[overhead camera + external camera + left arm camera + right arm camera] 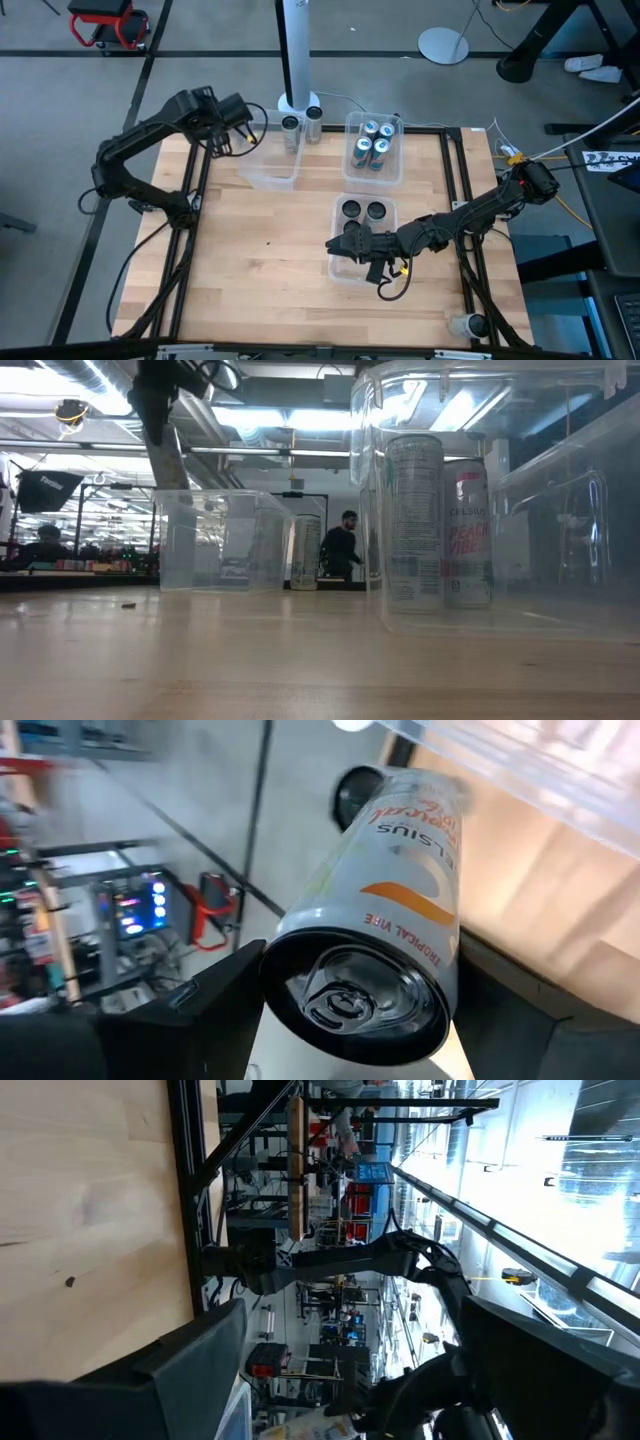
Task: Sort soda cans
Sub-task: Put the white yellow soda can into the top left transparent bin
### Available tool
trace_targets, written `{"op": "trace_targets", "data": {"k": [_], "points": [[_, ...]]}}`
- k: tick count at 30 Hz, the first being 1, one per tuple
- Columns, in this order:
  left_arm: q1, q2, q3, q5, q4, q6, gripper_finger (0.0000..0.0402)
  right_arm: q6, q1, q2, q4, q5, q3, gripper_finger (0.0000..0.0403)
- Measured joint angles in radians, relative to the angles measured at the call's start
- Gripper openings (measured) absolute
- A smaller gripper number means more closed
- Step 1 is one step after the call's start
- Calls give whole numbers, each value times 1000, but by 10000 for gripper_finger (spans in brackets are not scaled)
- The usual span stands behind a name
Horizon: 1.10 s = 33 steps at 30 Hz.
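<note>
Left wrist view: my left pincer (350, 1010) gripped a white-and-orange soda can (385, 910) beside the empty clear plastic bin (268, 160); lowering it inside looked next. My right pincer (352, 246) hung open-fingered over the dark-can bin (388, 212).

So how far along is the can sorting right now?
Four blue cans fill the far bin; three dark cans sit in the near bin. Left gripper holds a white can by the empty bin. Two cans wait by the pole.

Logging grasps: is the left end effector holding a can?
Yes. The left end effector is shut on a white-and-orange can, fingers either side.
</note>
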Motion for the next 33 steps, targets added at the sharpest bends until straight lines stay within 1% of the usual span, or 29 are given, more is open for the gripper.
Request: {"op": "trace_targets", "data": {"k": [5,9,11,17,22,26,29,33], "points": [[-36,-1,42,-106,8,1,262,0,0,0,1,0,0,365],[-61,-2,49,-107,80,23,262,0,0,0,1,0,0,365],[-68,-2,49,-72,123,44,262,0,0,0,1,0,0,365],[-71,1,49,88,284,111,262,1,0,0,4,0,0,365],[-51,33,49,202,354,128,261,3,0,0,9,0,0,365],[-36,93,40,212,348,127,261,3,0,0,14,0,0,365],[-25,125,16,195,355,132,260,3,0,0,10,0,0,365],[11,180,4,200,354,144,255,9,0,0,-1,0,0,365]]}}
